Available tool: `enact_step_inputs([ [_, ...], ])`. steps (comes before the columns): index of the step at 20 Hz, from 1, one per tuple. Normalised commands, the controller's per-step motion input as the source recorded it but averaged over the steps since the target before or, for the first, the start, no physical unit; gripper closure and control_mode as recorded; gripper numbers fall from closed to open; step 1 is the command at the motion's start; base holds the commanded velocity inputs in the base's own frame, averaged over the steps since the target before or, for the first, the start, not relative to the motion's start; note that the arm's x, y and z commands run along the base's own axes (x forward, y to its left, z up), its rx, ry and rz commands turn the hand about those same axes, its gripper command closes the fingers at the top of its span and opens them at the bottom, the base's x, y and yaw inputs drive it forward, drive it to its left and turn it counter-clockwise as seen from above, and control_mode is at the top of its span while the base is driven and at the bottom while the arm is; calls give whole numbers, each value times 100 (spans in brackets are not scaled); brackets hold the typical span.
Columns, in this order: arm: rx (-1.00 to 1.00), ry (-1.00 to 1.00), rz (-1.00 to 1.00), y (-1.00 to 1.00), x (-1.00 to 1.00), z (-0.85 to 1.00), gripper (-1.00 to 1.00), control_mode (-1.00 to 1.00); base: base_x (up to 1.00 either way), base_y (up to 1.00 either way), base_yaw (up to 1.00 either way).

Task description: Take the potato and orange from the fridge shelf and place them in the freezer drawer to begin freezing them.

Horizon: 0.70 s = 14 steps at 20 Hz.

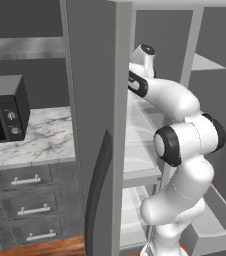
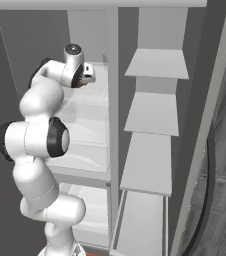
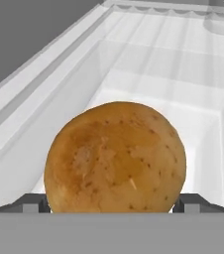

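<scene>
Gripping the potato [image 3: 115, 158], the claw [image 3: 115, 204] hangs over a white fridge shelf [image 3: 173, 74].

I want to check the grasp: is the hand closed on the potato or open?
Closed on it. In the hand view the potato sits between the two dark finger tips, touching both, above the white fridge shelf.

**Flat, even rendered light; soft detail throughout**

The light is diffuse and even, with no clear source. The fridge interior [image 2: 85, 120] reads bright and almost washed out, its white shelves blending together; the open door [image 1: 92, 125] and side walls stay mid-grey. Shadows are faint. The arm [image 1: 180, 145] carries soft shading and no hard glare. In the hand view, the potato [image 3: 115, 158] is sharp enough to show speckles, while edges elsewhere look slightly pixelated.
</scene>
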Motion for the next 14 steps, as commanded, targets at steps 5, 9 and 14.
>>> enact_step_inputs([
  [5,0,-7,0,0,-92,4,100,-100,0,0,0],
  [9,0,-14,-1,0,-100,22,100,-100,0,0,0],
  [14,0,-10,-8,0,-100,27,100,-100,0,0,0],
])
